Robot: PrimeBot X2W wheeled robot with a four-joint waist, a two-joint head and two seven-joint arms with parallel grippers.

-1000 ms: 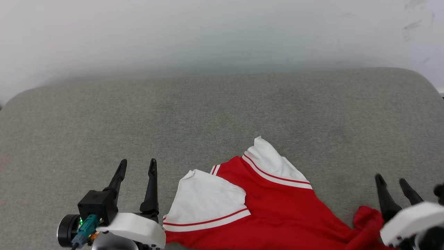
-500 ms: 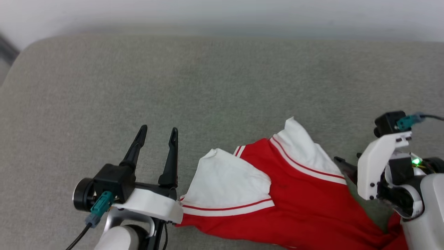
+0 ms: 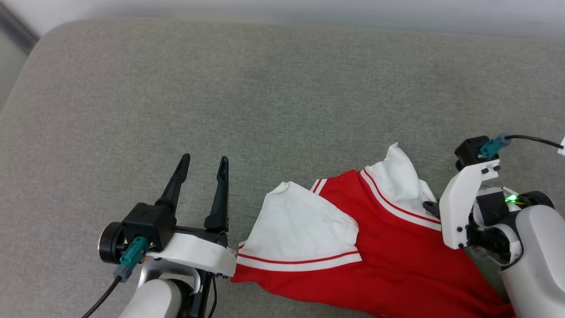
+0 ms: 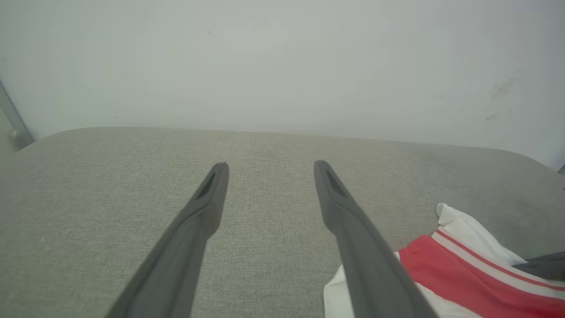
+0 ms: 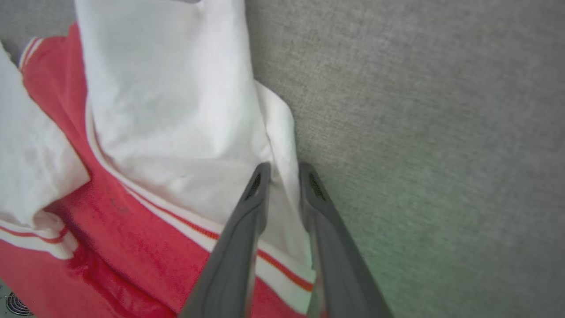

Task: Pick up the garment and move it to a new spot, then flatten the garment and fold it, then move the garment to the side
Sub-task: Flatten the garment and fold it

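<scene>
The shirt (image 3: 388,260) lies rumpled on the near right of the grey cushion (image 3: 282,88), its red body near and its white sleeves toward the far side. The right gripper (image 5: 285,168) is closing on the outer edge of the right sleeve (image 5: 176,110), with cloth between its fingers. The left gripper (image 3: 204,158) hovers just left of the shirt, fingers spread, holding nothing.

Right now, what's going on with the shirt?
The shirt lies crumpled at the near edge of the grey cushion, not yet flattened. The right gripper has its fingers narrowed astride the edge of one white sleeve; whether it has pinched the cloth is unclear. The left gripper is open and empty, beside the other sleeve.
</scene>
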